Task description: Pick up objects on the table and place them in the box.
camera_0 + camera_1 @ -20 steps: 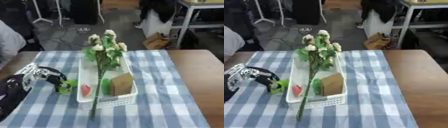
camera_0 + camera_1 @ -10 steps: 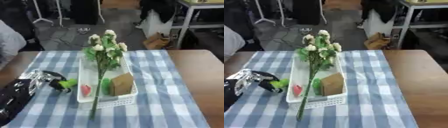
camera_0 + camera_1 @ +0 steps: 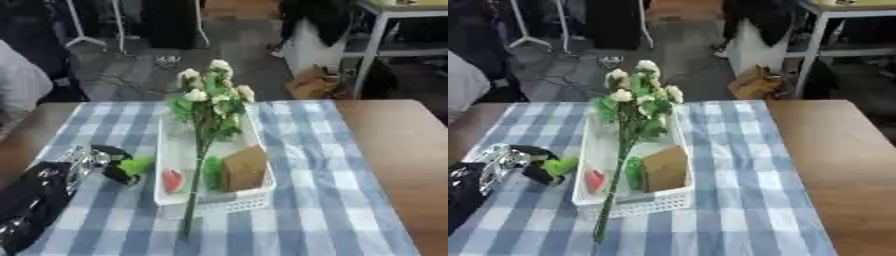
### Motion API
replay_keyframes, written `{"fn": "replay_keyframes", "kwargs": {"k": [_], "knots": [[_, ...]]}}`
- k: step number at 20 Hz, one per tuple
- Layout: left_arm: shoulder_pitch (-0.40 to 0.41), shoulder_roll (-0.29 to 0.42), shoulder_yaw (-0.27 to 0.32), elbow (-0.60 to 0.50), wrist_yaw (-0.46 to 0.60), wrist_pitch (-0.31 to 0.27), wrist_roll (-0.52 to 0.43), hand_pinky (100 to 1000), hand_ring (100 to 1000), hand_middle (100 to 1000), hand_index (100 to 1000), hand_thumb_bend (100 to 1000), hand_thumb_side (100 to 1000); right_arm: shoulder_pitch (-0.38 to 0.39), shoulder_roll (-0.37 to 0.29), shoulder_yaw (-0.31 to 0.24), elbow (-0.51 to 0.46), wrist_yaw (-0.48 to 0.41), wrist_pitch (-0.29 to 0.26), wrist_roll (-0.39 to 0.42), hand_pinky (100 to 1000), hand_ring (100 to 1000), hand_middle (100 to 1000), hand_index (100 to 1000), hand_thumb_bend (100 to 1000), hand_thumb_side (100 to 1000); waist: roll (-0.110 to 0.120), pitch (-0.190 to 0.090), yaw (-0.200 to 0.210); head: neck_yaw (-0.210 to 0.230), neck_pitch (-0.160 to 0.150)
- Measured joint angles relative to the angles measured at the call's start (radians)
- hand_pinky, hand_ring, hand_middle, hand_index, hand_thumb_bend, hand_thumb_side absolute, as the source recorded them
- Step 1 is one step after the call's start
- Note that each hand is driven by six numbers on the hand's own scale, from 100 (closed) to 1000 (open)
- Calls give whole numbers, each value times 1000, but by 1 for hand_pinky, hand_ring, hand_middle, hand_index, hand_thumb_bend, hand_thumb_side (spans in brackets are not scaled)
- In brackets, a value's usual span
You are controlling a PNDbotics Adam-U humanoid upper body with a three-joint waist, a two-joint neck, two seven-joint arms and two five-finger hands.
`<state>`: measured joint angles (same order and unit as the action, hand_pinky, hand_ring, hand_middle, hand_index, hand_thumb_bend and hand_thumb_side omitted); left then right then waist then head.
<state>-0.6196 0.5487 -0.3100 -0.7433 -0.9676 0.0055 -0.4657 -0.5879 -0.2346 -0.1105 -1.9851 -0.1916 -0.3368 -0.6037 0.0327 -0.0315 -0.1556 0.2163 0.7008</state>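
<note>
A white slotted basket (image 3: 229, 202) lies lengthwise in the middle of the checked cloth. A bunch of white flowers (image 3: 210, 98) rests in it, and their stem (image 3: 190, 216) sticks out over its front wall. A brown block (image 3: 245, 168), a red piece (image 3: 172, 179) and a green piece (image 3: 213, 173) also lie inside. My left hand (image 3: 80, 163), silver and black, sits just left of the basket with its fingers curled round a small green object (image 3: 136, 164). That object lies on the cloth close to the basket's left wall. My right hand is nowhere in either view.
The blue and white checked cloth (image 3: 737, 210) covers most of the table. Bare brown wood (image 3: 850, 165) shows at the right. My black left forearm (image 3: 26, 205) fills the lower left corner. Beyond the far edge are the floor and a cardboard box (image 3: 750, 82).
My left arm has sunk toward the lower left corner. The hand still grips the green object, which has stayed in place beside the basket.
</note>
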Motion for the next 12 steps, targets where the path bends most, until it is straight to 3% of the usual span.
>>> {"fn": "replay_keyframes", "kwargs": {"k": [1, 2, 3, 4, 5, 6, 7, 10, 11, 12], "knots": [[0, -4, 0, 3, -12, 7, 25, 641, 824, 819, 1000, 100, 465, 0, 0, 0, 0, 0, 0, 0, 613, 591, 552, 535, 100, 630, 0, 0, 0, 0, 0], [0, -7, 0, 6, -25, 12, 51, 467, 724, 747, 948, 100, 334, 0, 0, 0, 0, -1, 0, 0, 612, 590, 552, 535, 100, 630, 0, 0, 0, 0, 0], [-1, -11, 0, 8, -38, 17, 77, 316, 606, 680, 881, 100, 273, 0, 0, 0, 0, -2, 0, 0, 612, 590, 552, 535, 100, 630, 0, 0, 0, 0, 0], [-3, -13, 0, 11, -52, 21, 99, 316, 606, 680, 881, 100, 273, 0, 0, 0, 0, -3, 0, 0, 612, 590, 552, 535, 100, 630, 0, 0, 0, 2, 0], [-6, -14, 0, 15, -64, 23, 118, 170, 505, 611, 807, 100, 235, 0, 0, 0, 0, -3, 0, 1, 612, 590, 551, 536, 100, 630, 0, 0, 0, 3, 0], [-8, -16, 0, 21, -78, 25, 134, 115, 461, 571, 774, 100, 221, 0, 0, 0, 0, -3, 1, 1, 612, 590, 551, 536, 100, 630, 0, 0, 0, 4, 0], [-9, -20, 1, 27, -90, 27, 148, 100, 388, 486, 701, 100, 205, 0, 0, 0, 0, -4, 1, 2, 613, 590, 551, 536, 100, 630, 0, 0, 0, 4, 0], [-17, -25, 9, 48, -118, 28, 178, 100, 355, 442, 663, 100, 205, 0, 0, 0, 0, -4, 3, 5, 613, 590, 551, 536, 100, 630, 0, 0, 0, 4, 0], [-18, -28, 13, 55, -125, 27, 186, 100, 283, 344, 585, 100, 215, 0, 0, 0, 0, -5, 3, 5, 613, 590, 551, 536, 100, 629, 0, 0, 0, 4, 0], [-20, -30, 16, 61, -128, 25, 192, 100, 283, 344, 585, 100, 215, 0, 0, 0, 0, -7, 3, 6, 613, 590, 551, 536, 100, 629, 0, 0, 0, 4, 0]]}}
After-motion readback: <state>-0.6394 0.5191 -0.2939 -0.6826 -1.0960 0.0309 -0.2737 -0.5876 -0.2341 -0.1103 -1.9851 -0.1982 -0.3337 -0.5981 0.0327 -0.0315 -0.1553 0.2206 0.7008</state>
